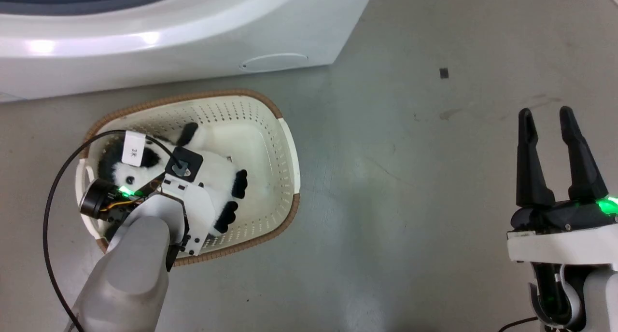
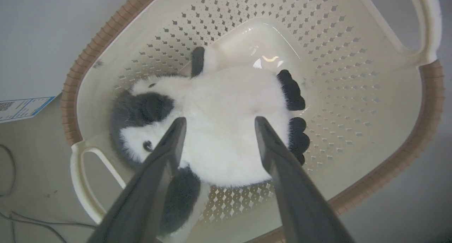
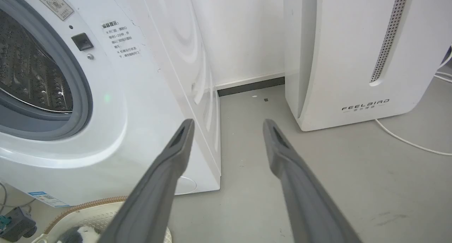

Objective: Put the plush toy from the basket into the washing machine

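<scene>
The black-and-white plush toy (image 2: 226, 126) lies inside the cream basket (image 2: 353, 105) with its brown rim, on the floor in front of the washing machine (image 1: 145, 42). My left gripper (image 2: 217, 124) hangs open just above the toy's white belly, one finger on each side of it, not closed on it. In the head view the left wrist covers part of the plush toy (image 1: 219, 177) in the basket (image 1: 285, 144). My right gripper (image 1: 548, 117) stands open and empty over bare floor at the right. The washing machine (image 3: 116, 105) shows its open porthole and steel drum (image 3: 31, 70).
A plain white FEELBIRD appliance (image 3: 353, 52) stands right of the washing machine, with a strip of floor between them. A white cable (image 3: 406, 140) lies on the floor beside it. A black cable (image 1: 50, 211) loops from my left wrist over the basket's left end.
</scene>
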Robot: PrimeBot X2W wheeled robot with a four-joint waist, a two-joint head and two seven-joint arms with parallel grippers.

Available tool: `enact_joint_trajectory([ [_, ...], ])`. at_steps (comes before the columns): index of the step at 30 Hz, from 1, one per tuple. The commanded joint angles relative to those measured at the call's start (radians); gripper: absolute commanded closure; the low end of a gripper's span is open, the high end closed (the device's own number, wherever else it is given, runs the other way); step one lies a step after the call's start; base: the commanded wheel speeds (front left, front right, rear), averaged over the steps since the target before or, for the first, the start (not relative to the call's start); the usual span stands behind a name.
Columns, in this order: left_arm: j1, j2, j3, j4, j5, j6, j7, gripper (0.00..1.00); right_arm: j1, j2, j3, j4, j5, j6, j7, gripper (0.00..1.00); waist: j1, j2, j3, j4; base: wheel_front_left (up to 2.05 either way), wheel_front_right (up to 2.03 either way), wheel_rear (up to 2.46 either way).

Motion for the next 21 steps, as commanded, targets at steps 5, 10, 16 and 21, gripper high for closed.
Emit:
enact_joint_trajectory([
  [5, -0.092, 0.021, -0.020, 0.089, -0.023, -0.003, 0.029, 0.00, -0.046, 0.000, -0.010, -0.028, 0.035, -0.001, -0.021, 0.00, -0.0002, 0.0000, 0.095, -0.017, 0.00, 0.00, 0.00],
  [10, -0.134, 0.030, -0.034, 0.141, -0.034, 0.001, 0.044, 0.00, -0.063, 0.000, -0.014, -0.039, 0.054, -0.001, -0.031, 0.00, -0.0002, 0.0000, 0.141, -0.027, 0.00, 0.00, 0.00],
  [16, -0.188, 0.037, -0.055, 0.202, -0.043, 0.014, 0.046, 0.00, -0.080, 0.000, -0.014, -0.054, 0.079, -0.001, -0.043, 0.00, -0.0002, 0.0000, 0.194, -0.038, 0.00, 0.00, 0.00],
  [21, -0.234, 0.044, -0.075, 0.253, -0.049, 0.019, 0.044, 0.00, -0.098, 0.000, -0.015, -0.069, 0.100, -0.001, -0.054, 0.00, -0.0002, 0.0000, 0.240, -0.050, 0.00, 0.00, 0.00],
])
